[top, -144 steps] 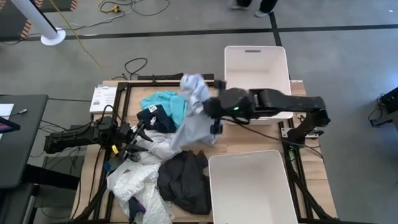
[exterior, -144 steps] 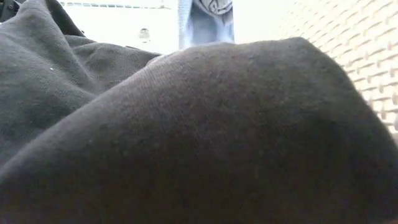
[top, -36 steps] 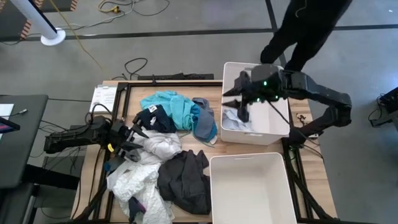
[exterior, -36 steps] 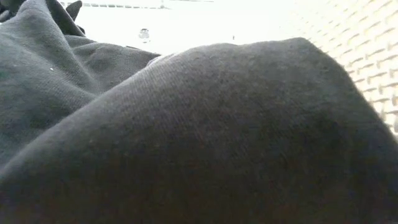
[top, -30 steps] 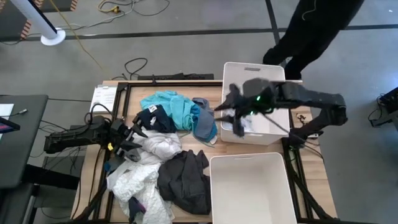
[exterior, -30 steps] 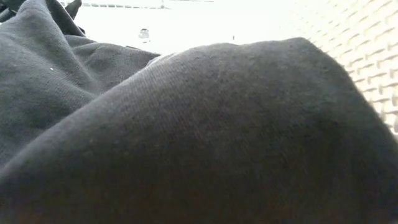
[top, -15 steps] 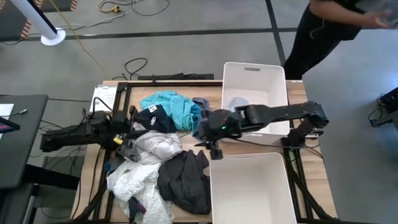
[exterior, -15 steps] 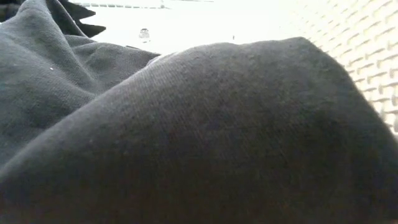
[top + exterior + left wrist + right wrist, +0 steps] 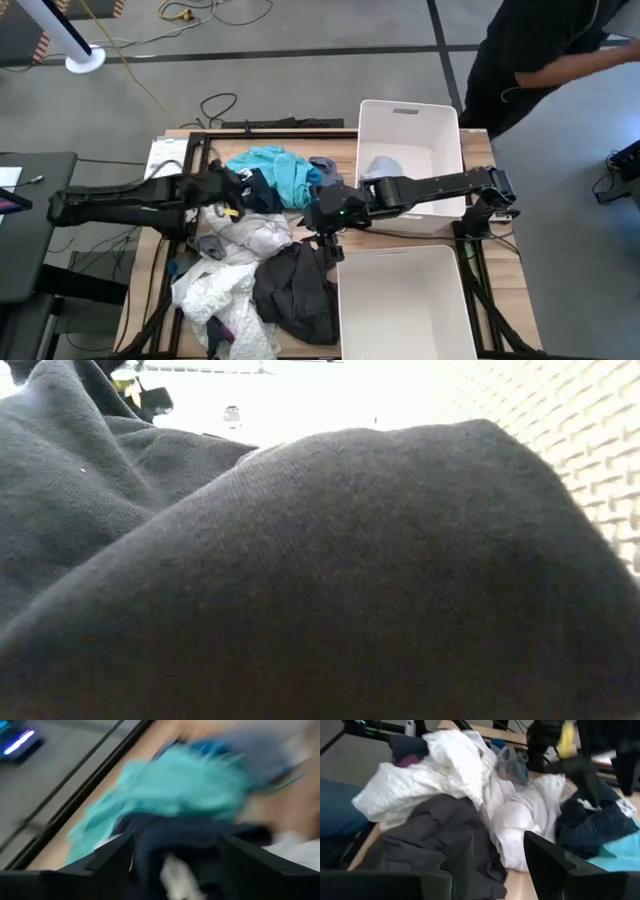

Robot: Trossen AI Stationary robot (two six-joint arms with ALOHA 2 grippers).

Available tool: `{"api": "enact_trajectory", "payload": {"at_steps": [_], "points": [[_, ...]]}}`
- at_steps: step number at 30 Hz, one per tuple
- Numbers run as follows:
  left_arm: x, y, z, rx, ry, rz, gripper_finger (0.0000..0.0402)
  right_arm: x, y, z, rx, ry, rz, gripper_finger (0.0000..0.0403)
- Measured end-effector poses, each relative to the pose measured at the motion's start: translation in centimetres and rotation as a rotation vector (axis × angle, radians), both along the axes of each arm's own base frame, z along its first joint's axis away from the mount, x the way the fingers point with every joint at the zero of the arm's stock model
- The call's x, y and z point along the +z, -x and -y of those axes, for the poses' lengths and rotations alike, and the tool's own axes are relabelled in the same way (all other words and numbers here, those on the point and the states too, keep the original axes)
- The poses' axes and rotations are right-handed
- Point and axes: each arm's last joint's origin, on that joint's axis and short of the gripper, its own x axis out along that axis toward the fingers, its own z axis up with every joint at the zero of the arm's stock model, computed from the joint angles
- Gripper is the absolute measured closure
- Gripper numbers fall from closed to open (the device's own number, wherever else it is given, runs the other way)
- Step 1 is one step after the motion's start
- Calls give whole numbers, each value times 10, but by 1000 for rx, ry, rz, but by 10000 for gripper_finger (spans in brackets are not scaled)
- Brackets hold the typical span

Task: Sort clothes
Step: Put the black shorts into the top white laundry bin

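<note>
The clothes lie heaped on the table's left half: a teal garment point(image 9: 272, 165), a grey-blue one point(image 9: 326, 176), a navy one point(image 9: 258, 192), white ones point(image 9: 245, 236), a leaf-print white one point(image 9: 215, 300) and a dark grey one point(image 9: 295, 285). A pale blue garment point(image 9: 381, 166) lies in the far bin point(image 9: 445, 130). My left gripper point(image 9: 242, 188) is open just over the navy garment point(image 9: 175, 840), with teal cloth point(image 9: 175, 785) beyond it. My right gripper point(image 9: 333, 247) is open and holds nothing above the dark grey garment's point(image 9: 430, 825) far edge.
A second white bin point(image 9: 405, 300) stands at the near right, close beside my right gripper. A person in dark clothes point(image 9: 540, 50) stands beyond the table's far right corner. In the low view, dark cloth point(image 9: 320, 580) fills almost the whole picture.
My right gripper has left the far bin, gone toward the table's left and near side, and come lower, still well above the clothes pile. My left arm has reached toward the table's far side, up to the navy and teal garments. The pale blue garment stays in the far bin.
</note>
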Motion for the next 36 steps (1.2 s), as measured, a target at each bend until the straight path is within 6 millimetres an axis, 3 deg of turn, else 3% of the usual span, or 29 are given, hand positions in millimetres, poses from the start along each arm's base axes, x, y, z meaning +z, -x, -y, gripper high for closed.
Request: {"api": "enact_trajectory", "payload": {"at_steps": [3,10,15,20,24,32,36], "points": [[-8,-11,-8,124,-31,-115,107,1,0,-7,21,2,14,214],[-31,-28,-27,219,9,-258,93,2,3,-20,65,17,24,214],[-50,-37,-41,119,235,-305,92,2,5,-28,86,17,26,214],[-63,-43,-50,147,261,-349,100,2,6,-35,102,16,26,214],[-65,-45,-51,148,261,-352,157,2,8,-42,119,16,24,214],[-56,-43,-41,89,222,-335,361,2,10,-48,132,18,25,214],[-42,-35,-36,69,198,-266,381,2,9,-44,107,23,26,214]]}}
